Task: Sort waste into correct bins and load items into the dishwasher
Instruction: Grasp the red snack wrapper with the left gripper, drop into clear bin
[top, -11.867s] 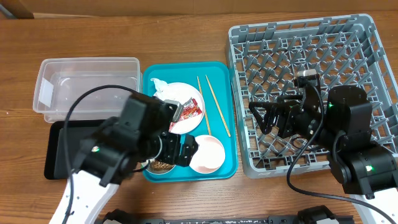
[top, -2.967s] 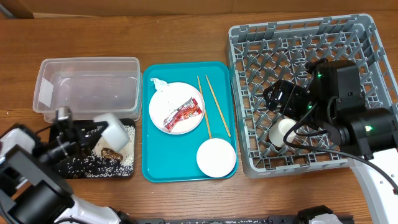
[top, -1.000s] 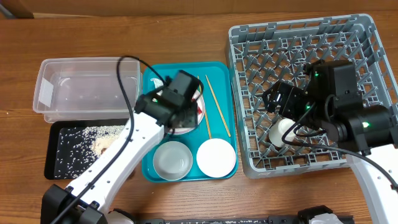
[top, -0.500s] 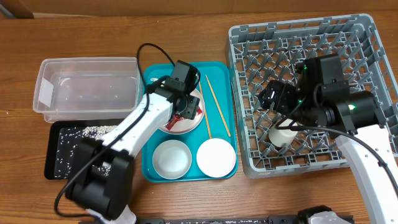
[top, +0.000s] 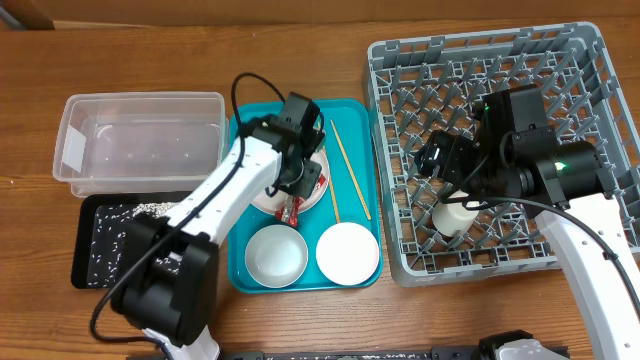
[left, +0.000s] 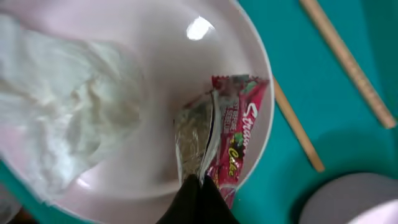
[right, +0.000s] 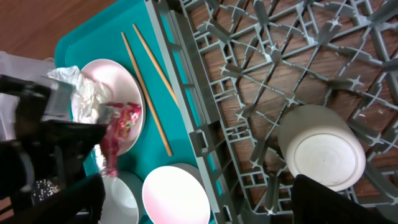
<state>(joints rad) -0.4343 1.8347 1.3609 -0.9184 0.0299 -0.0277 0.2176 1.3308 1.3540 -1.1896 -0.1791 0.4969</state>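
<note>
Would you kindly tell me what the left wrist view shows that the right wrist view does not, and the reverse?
Only the left wrist view shows the print on the snack wrapper close up, with the left end effector pinched on its lower end. Only the right wrist view shows the grey dish rack and the small white cup sitting base up inside it. Both show the white plate, the crumpled tissue on it, the wrapper, the chopsticks and the teal tray.
</note>
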